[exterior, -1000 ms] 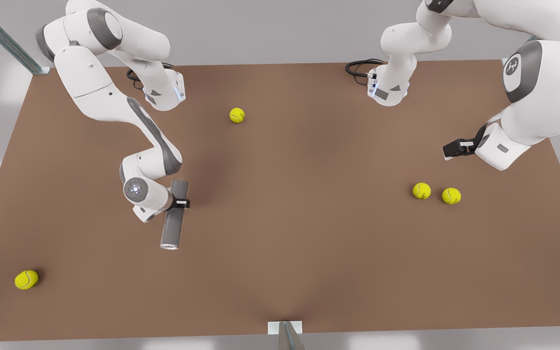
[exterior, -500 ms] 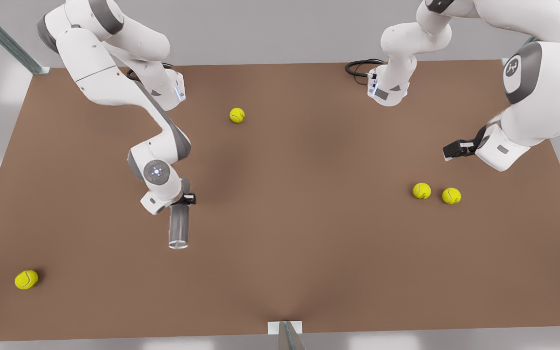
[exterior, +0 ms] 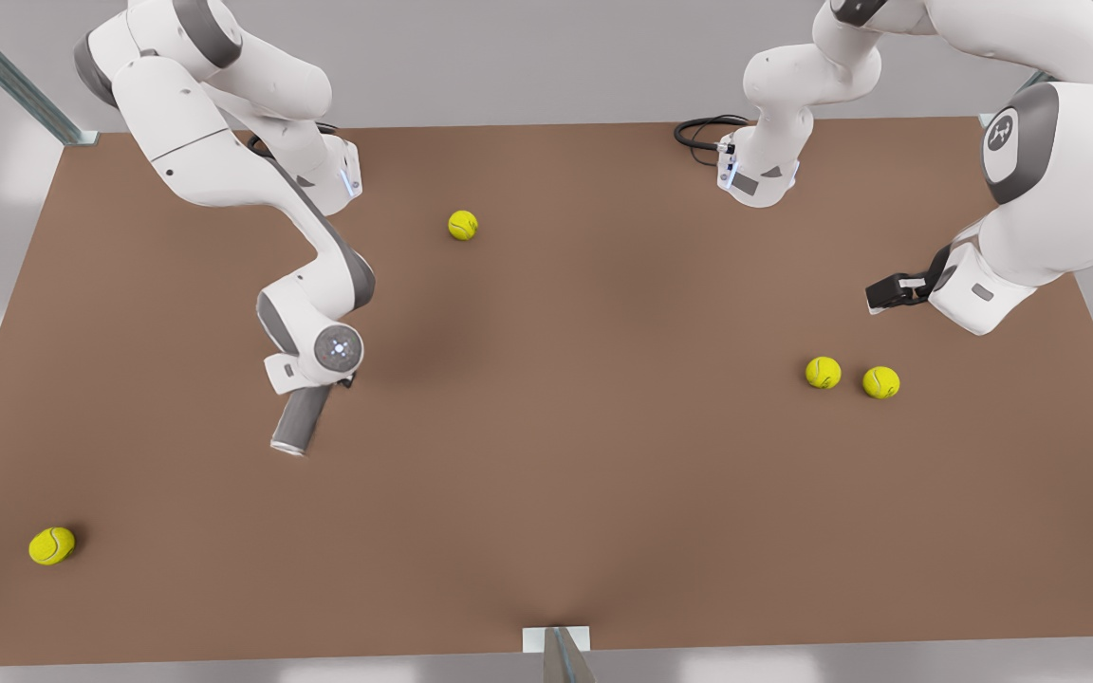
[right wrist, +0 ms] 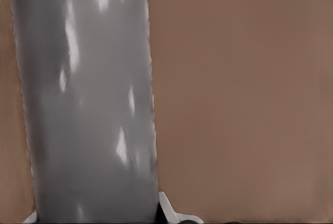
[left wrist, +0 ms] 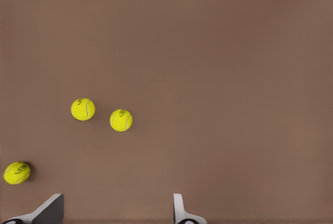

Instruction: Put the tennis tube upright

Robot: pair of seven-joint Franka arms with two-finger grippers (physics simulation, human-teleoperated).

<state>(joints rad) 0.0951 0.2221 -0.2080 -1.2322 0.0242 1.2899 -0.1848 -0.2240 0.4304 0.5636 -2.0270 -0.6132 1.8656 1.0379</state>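
Tube in the right gripper's clasp

The right gripper (exterior: 338, 381) is clamped around the tennis tube (exterior: 298, 422) — it slants down from the fingers, off the table (exterior: 603, 493). The left gripper (exterior: 888, 292) waits, fingers spread, above two tennis balls (exterior: 823, 372).

Long, slim, glossy grey cylindrical tennis tube (exterior: 300, 420) with a lighter silvery rim at one end, clamped between the fingers of the right gripper (exterior: 331, 384) on the front view's left side of the brown table. Held near its plain end, with most of its length projecting beyond the claw, down and toward the front view's left, rim end farthest from the fingers. Tilted, neither upright nor lying flat. In the right wrist view, seen as a broad grey shaft (right wrist: 86, 99) with pale streaked highlights, running straight out from between the fingertips across the brown surface.
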